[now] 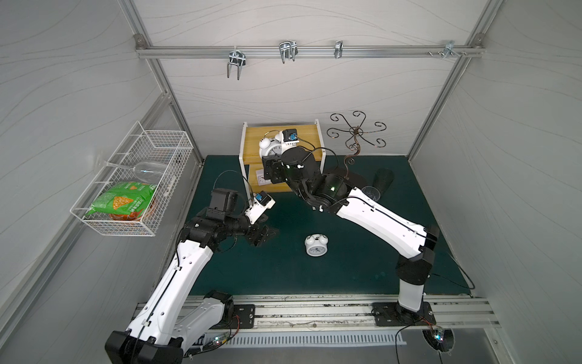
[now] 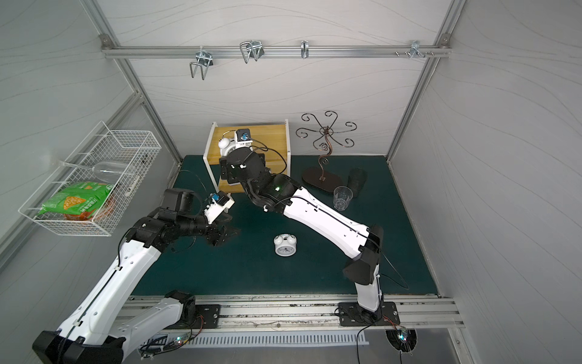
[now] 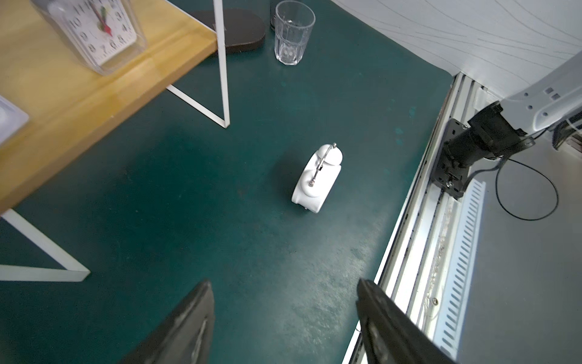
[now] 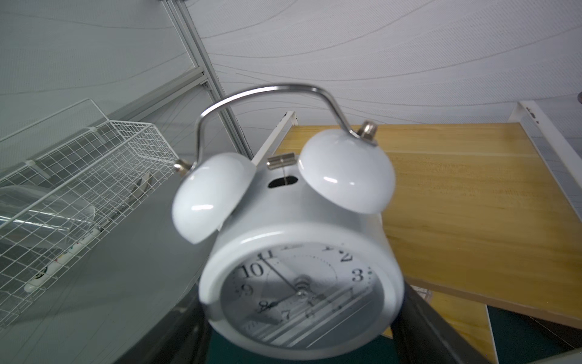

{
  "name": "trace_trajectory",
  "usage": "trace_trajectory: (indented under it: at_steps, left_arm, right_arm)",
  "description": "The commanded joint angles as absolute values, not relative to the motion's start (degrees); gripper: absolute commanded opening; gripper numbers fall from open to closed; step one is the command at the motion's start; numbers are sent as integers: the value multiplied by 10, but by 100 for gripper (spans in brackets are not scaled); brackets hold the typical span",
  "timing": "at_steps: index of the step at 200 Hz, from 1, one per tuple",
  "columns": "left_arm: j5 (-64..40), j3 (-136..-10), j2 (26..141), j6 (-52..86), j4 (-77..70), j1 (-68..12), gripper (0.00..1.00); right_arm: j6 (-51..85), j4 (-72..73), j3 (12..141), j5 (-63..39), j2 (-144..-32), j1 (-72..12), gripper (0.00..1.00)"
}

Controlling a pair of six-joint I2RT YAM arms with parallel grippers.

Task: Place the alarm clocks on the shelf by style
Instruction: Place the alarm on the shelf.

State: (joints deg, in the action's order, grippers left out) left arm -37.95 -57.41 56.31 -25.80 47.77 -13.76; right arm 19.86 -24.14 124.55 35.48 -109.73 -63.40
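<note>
White twin-bell clock [image 4: 299, 239], bells up, gripped by right tool [image 4: 302, 327], left tool [image 3: 283, 283] spread, empty

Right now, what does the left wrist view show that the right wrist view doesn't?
Only left wrist: the loose twin-bell clock on the green mat, the drinking glass, the clear-cased clock and the open left hand. Only right wrist: the other twin-bell clock gripped in the right hand, and the wire basket. Both: the shelf, yellow boards and white frame.
</note>
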Motion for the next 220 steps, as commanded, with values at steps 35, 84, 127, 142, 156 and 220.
trace_trajectory:
  at_steps: [35, 84, 127, 142, 156, 220]
  left_arm:
    - [-419, -551, 549, -272, 481, -137, 74]
    - [-412, -538, 549, -273, 477, -137, 73]
    - [-409, -535, 550, -269, 473, -137, 73]
    - [-409, -533, 549, -268, 471, -137, 73]
    - [-409, -532, 549, -267, 470, -137, 73]
    - [-407, -531, 548, -264, 468, -137, 73]
  right_arm:
    - [151, -202, 1335, 407, -1165, -635, 63]
    - [136, -134, 1334, 453, -1194, -635, 61]
    - [138, -129, 1358, 505, -1224, -635, 61]
    - [147, -138, 1368, 517, -1233, -636, 60]
    - [153, -142, 1376, 525, -1239, -636, 60]
    - [166, -158, 1422, 552, -1270, -636, 59]
